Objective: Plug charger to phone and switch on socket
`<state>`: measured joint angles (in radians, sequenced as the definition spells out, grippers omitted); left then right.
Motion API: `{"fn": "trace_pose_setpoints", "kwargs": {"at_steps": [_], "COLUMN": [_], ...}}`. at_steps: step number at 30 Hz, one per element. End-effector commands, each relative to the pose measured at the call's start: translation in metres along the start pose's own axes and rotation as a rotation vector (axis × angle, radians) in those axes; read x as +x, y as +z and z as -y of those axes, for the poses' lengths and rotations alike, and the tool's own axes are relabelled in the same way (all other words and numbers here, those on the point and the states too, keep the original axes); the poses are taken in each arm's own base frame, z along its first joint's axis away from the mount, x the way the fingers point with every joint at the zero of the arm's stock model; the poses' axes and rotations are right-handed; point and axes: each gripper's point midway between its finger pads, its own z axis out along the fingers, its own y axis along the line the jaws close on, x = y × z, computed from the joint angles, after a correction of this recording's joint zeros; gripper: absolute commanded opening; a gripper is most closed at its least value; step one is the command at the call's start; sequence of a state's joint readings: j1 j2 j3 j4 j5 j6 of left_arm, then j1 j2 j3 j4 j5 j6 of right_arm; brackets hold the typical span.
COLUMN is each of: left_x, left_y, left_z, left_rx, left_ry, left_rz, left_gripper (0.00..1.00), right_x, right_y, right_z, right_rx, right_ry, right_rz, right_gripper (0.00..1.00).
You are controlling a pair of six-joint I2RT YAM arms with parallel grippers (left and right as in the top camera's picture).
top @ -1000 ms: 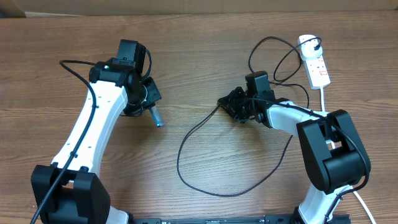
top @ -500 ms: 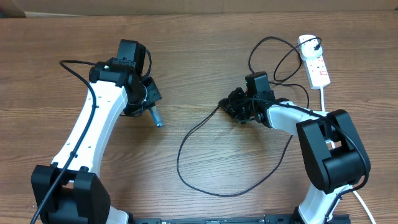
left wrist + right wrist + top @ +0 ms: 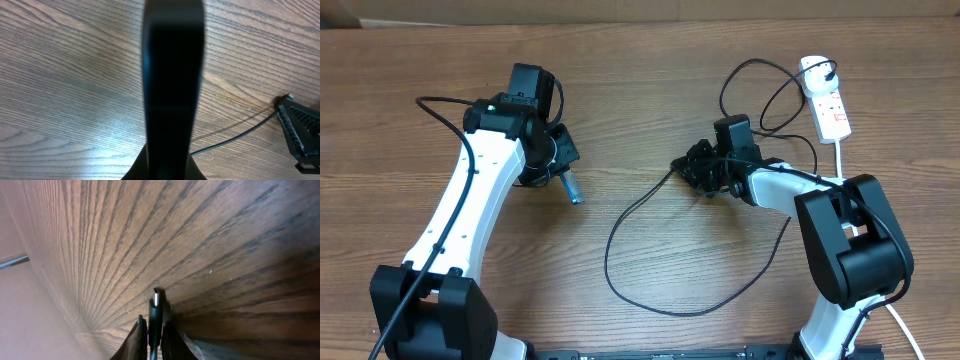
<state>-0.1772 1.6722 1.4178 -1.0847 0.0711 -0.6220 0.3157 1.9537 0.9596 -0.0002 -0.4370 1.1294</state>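
My left gripper (image 3: 558, 170) is shut on the phone (image 3: 570, 187), which shows from above as a slim bluish bar pointing toward the table's middle. In the left wrist view the phone (image 3: 172, 75) is a dark slab rising from the jaws and hiding the fingertips. My right gripper (image 3: 688, 166) is shut on the charger (image 3: 620, 225), with its connector tip (image 3: 156, 299) sticking out between the fingers (image 3: 140, 336) low over the wood. The black cable loops across the table to the white socket (image 3: 828, 105) at the far right, where its plug (image 3: 828, 72) sits in the strip.
The cable's big loop (image 3: 660, 305) lies between the two arm bases. A thick white lead (image 3: 842, 160) runs from the socket toward the right arm base. In the left wrist view, the right gripper's finger (image 3: 300, 132) and the cable (image 3: 235, 132) show at the right.
The right gripper's jaws have closed tighter on the connector. Both arms have barely moved.
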Motion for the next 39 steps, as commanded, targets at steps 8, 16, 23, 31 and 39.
{"fn": "trace_pose_setpoints", "kwargs": {"at_steps": [8, 16, 23, 31, 39], "left_x": [-0.001, 0.006, 0.003, -0.022, -0.015], "left_y": [-0.002, -0.006, -0.053, -0.157, -0.199], "left_z": [0.003, 0.031, 0.071, 0.092, 0.091], "left_rx": [0.014, 0.167, 0.444, 0.991, 1.250], "left_ry": [-0.001, 0.091, 0.272, 0.274, 0.297], "left_rz": [0.004, -0.042, -0.032, -0.030, -0.099], "left_gripper": [0.04, 0.04, 0.04, 0.04, 0.04], "right_x": [0.003, 0.024, 0.090, 0.156, 0.177], "right_y": [0.004, -0.008, -0.061, -0.139, -0.159], "right_z": [0.001, -0.028, -0.074, -0.093, -0.101], "right_rx": [-0.004, -0.118, -0.380, -0.704, -0.731], "right_ry": [-0.009, -0.103, -0.398, -0.566, -0.604], "right_rz": [-0.019, -0.132, -0.439, -0.866, -0.926], "right_gripper": [0.04, 0.04, 0.04, 0.04, 0.04]}}
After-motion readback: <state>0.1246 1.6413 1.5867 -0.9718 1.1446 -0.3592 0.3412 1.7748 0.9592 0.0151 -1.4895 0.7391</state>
